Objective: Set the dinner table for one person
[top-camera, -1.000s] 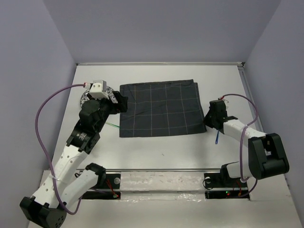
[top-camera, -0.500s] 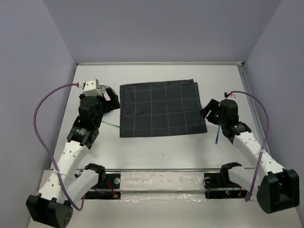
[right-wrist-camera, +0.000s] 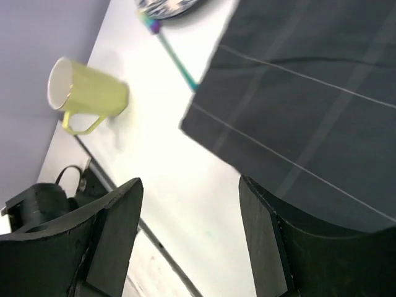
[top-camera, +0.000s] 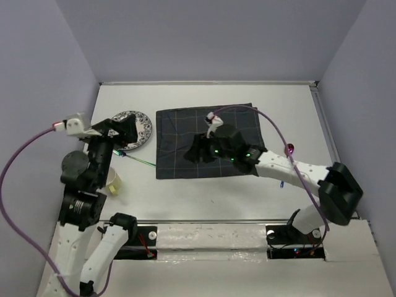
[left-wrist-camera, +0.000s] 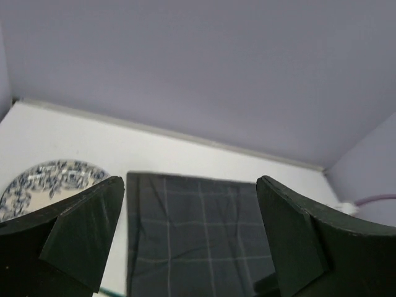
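Observation:
The dinner table (top-camera: 210, 195) is the white tabletop, with a dark grid-lined cloth (top-camera: 238, 127) spread at its middle. A blue-patterned plate (top-camera: 137, 127) lies left of the cloth and shows at the left in the left wrist view (left-wrist-camera: 49, 184). A yellow-green mug (top-camera: 115, 182) stands upright near the left arm (right-wrist-camera: 86, 93). A green-handled utensil (top-camera: 141, 161) rests between plate and cloth. My left gripper (top-camera: 122, 136) hovers open by the plate, empty. My right gripper (top-camera: 193, 153) is open and empty over the cloth's near-left part.
A blue utensil (top-camera: 282, 183) lies on the table right of the cloth, partly under the right arm. A metal rail (top-camera: 210, 220) runs along the near edge. Purple walls close in the table on three sides. The left arm's cable (top-camera: 18, 161) loops out to the left.
My right arm swung left from the cloth's right edge to over the cloth, and its jaws opened. My left arm drew back off the plate, uncovering the plate and the mug.

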